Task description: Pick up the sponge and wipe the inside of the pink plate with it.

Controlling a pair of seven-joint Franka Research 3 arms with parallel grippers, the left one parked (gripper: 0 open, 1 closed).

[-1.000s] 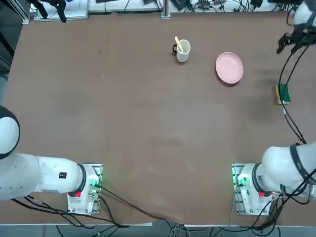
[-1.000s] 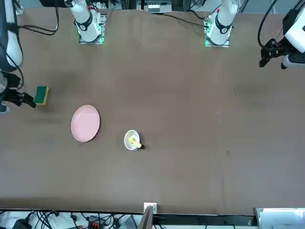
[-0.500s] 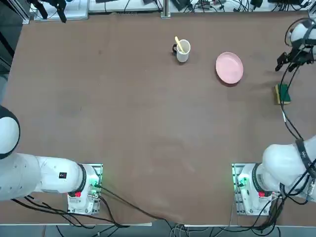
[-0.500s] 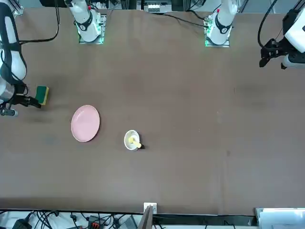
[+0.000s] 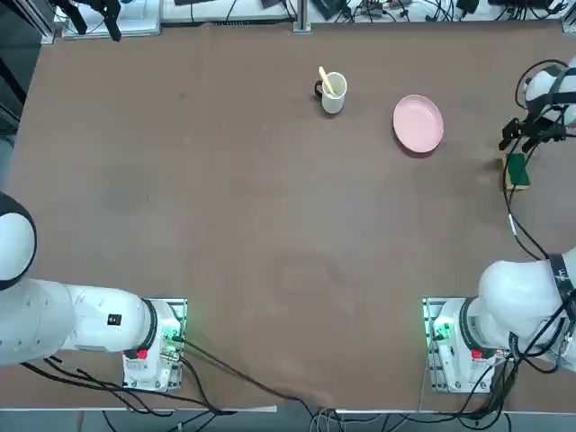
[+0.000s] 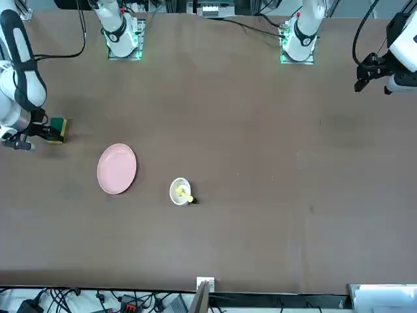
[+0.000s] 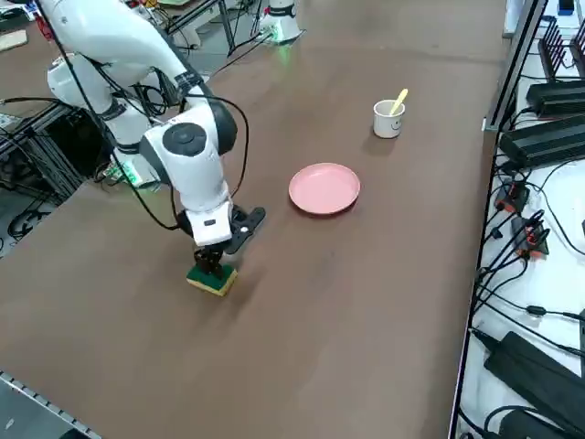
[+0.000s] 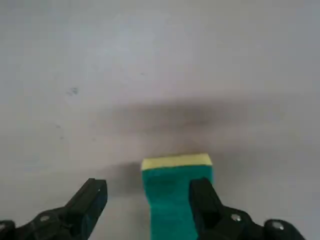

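The right gripper [image 8: 145, 200] hangs with fingers apart over the little green-and-yellow sponge block [image 8: 176, 192] near the table edge, well apart from the round pink plate [image 5: 418, 123], so I think it must line up, drop and squeeze next.

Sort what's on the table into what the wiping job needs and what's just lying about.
Needed: sponge, below the open right gripper; pink plate.
Lying about: white mug holding a yellow stick.
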